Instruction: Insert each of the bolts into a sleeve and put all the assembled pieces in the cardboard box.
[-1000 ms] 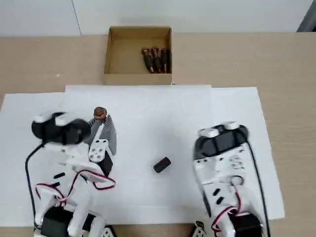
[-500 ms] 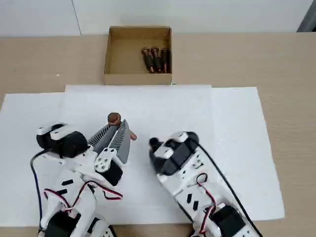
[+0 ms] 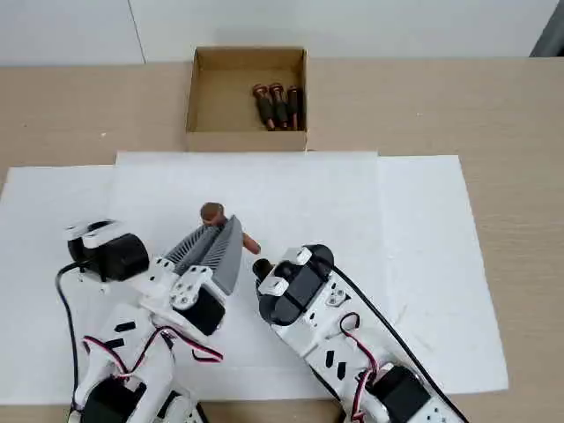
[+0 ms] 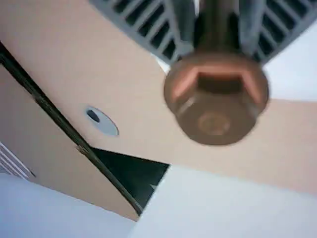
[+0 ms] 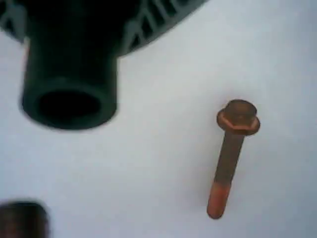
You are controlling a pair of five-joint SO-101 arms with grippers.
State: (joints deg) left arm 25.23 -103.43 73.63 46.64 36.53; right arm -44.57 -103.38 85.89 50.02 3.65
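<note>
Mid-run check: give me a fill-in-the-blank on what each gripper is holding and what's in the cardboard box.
The brown cardboard box holds ___ assembled pieces. The left gripper is shut on a copper-coloured hex-head ___. The right gripper is shut on a black tubular ___.
Missing: three; bolt; sleeve.

I see white paper (image 3: 414, 229) spread flat on my light wooden table (image 3: 511, 106), which shows bare beyond the paper's far edge and right side. Farther past the paper stands a white wall (image 3: 352, 22), with something dark grey (image 3: 553, 35) at its right end.
</note>
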